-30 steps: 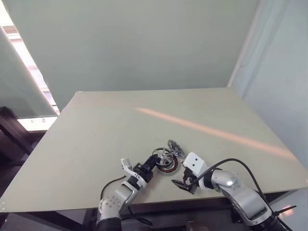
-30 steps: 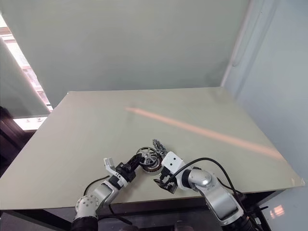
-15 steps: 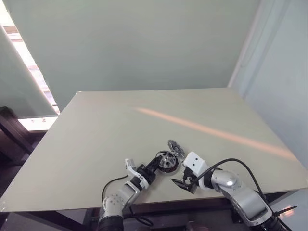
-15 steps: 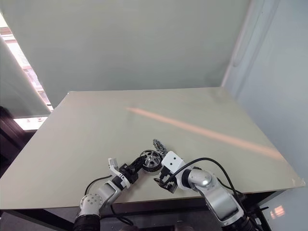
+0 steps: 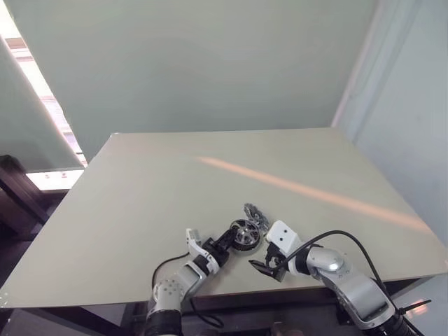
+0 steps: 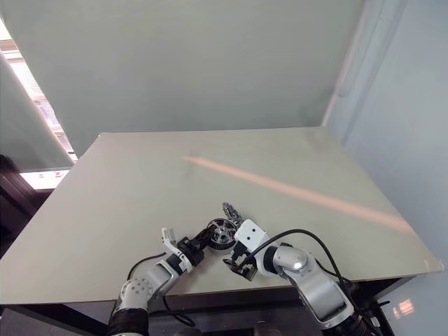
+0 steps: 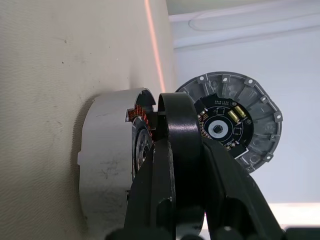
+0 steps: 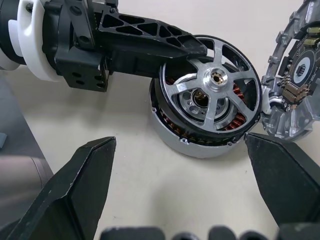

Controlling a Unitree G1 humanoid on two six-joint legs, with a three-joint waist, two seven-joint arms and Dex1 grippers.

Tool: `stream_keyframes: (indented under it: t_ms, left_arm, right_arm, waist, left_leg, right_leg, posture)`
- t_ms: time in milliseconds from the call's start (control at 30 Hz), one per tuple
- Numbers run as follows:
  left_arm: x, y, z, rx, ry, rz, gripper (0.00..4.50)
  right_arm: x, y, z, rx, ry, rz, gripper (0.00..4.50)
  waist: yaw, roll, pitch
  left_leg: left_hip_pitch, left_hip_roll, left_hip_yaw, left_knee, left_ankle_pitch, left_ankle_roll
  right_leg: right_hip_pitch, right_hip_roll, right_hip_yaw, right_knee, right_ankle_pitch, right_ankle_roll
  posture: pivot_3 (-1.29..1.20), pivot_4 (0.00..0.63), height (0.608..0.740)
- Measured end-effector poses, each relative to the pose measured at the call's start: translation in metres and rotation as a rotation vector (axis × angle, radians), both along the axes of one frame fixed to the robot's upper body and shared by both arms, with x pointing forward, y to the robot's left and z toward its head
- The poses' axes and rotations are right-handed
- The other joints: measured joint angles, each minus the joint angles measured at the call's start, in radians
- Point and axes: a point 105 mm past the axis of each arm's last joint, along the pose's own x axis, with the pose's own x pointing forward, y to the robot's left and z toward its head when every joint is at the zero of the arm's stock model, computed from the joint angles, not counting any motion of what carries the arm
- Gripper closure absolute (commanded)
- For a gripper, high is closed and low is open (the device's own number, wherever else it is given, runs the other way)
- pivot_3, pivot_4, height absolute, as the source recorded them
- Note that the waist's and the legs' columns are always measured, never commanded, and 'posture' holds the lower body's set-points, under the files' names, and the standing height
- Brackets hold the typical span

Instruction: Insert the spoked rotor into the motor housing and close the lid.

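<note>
The counter [image 5: 210,175] lies bare from 9 round to 3 o'clock, yet everything crowds its near edge at 6. There the motor housing [image 8: 200,147] sits flat, mouth up. The spoked rotor [image 8: 212,95] is held just above it, hub axis pointing straight up and copper windings showing between the spokes. The left gripper [image 5: 225,243] reaches in from 8 o'clock, its fingers [image 8: 165,42] clenched on the rotor's dark rim. The lid [image 8: 300,75] leans on edge at the housing's 1 o'clock. The right gripper [image 5: 260,267] hovers at 4 o'clock, fingers [image 8: 75,185] spread wide, grasping nothing.
</note>
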Motion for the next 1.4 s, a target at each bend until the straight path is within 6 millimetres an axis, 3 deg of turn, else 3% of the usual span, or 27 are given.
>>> stream_keyframes:
  t_ms: [400, 800, 1067, 1233, 1400]
  left_arm:
    - [0.002, -0.002, 0.0, 0.015, 0.009, -0.009, 4.14]
    - [0.007, -0.003, 0.019, 0.034, -0.054, -0.018, 0.11]
    - [0.013, 0.002, 0.03, 0.181, -0.054, 0.013, 0.03]
    - [0.015, 0.004, 0.05, 0.225, -0.115, 0.015, 0.03]
    - [0.015, 0.007, 0.082, 0.248, -0.241, 0.014, 0.03]
  right_arm:
    - [0.0, 0.001, 0.0, 0.003, 0.001, -0.002, 0.0]
    - [-0.001, 0.004, 0.0, 0.01, 0.004, 0.006, 0.0]
    - [-0.001, 0.005, -0.003, 0.013, 0.014, 0.003, 0.0]
    - [0.0, 0.004, -0.007, 0.007, 0.028, -0.001, 0.0]
    - [0.0, 0.006, -0.006, 0.017, 0.021, 0.008, 0.0]
  waist:
    - [0.0, 0.0, 0.0]
    - [0.0, 0.0, 0.0]
    - [-0.001, -0.001, 0.001]
    - [-0.001, -0.002, 0.002]
    - [-0.001, -0.003, 0.002]
  left_leg:
    - [0.0, 0.0, 0.0, 0.001, 0.0, 0.0]
    - [0.002, 0.0, 0.0, 0.002, 0.0, 0.0]
    - [0.001, 0.0, 0.0, 0.0, 0.0, 0.0]
    - [-0.001, 0.0, 0.0, -0.001, 0.0, 0.0]
    - [0.0, 0.0, 0.0, -0.001, 0.0, 0.0]
  right_leg:
    - [0.001, 0.0, 0.0, 0.0, 0.0, 0.0]
    - [0.002, 0.0, 0.0, 0.0, 0.0, 0.0]
    - [0.001, 0.0, 0.0, 0.0, 0.0, 0.0]
    - [-0.001, 0.0, 0.001, 0.0, 0.0, 0.0]
    - [0.0, 0.0, 0.001, 0.0, 0.0, 0.0]
  posture:
    - [0.0, 0.0, 0.74]
    - [0.0, 0.0, 0.74]
    - [0.0, 0.0, 0.74]
    - [0.0, 0.0, 0.74]
    - [0.0, 0.0, 0.74]
